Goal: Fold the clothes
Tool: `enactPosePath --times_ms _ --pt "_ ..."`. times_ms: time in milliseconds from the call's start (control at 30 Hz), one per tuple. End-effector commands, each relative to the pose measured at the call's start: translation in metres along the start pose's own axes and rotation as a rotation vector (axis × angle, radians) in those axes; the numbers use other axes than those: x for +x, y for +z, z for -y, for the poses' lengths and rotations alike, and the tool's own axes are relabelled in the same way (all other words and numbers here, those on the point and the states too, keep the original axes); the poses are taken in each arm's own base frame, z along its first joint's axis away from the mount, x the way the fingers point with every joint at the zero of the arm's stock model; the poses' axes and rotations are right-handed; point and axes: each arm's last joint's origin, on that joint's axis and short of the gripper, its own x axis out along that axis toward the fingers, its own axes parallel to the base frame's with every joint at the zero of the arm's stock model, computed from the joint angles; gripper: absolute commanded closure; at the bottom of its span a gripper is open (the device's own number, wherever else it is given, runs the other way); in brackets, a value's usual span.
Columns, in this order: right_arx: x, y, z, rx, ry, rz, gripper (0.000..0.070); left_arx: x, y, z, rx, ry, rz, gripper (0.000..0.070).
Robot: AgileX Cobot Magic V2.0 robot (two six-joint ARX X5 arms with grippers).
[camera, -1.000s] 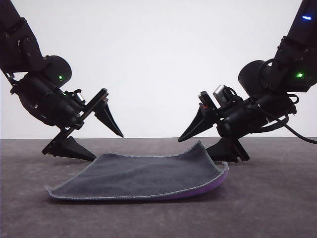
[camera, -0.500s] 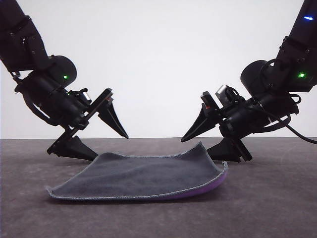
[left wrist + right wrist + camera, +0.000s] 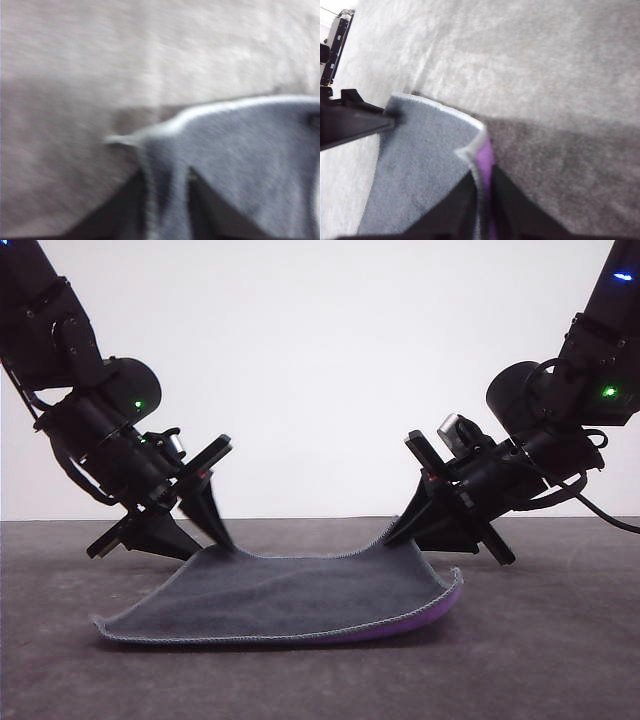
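Observation:
The clothes are one small cloth (image 3: pixel 290 595) lying on the table, dark grey side up, with purple showing under its right edge. My left gripper (image 3: pixel 218 542) is closing on the cloth's far left corner, down at table level. My right gripper (image 3: pixel 393 536) is shut on the far right corner, which is lifted slightly. The blurred left wrist view has the grey cloth (image 3: pixel 250 160) between the fingers (image 3: pixel 125 210). In the right wrist view, the cloth (image 3: pixel 420 175) curls at its corner, purple underside showing, between the fingers (image 3: pixel 455 210).
The cloth rests on a dark grey-brown table (image 3: pixel 540 660) with bare surface in front and to both sides. A plain white wall stands behind. The left arm's black finger (image 3: pixel 355 122) reaches the cloth's other far corner in the right wrist view.
Both grippers were open above the far corners. The right has shut on its corner, and the left is still closing on its own. The cloth's far edge now sags between the two grippers.

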Motion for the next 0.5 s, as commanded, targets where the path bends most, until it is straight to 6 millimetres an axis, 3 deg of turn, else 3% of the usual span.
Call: enactPosePath --times_ms 0,467 --pt "0.0053 0.0023 0.0020 -0.017 0.001 0.001 0.0697 0.0086 -0.0005 -0.0037 0.005 0.001 -0.006 0.0691" --pt "0.0020 0.0045 -0.0031 -0.032 0.022 0.001 0.0697 0.0064 0.0017 -0.0049 0.033 -0.002 0.010 0.0697"
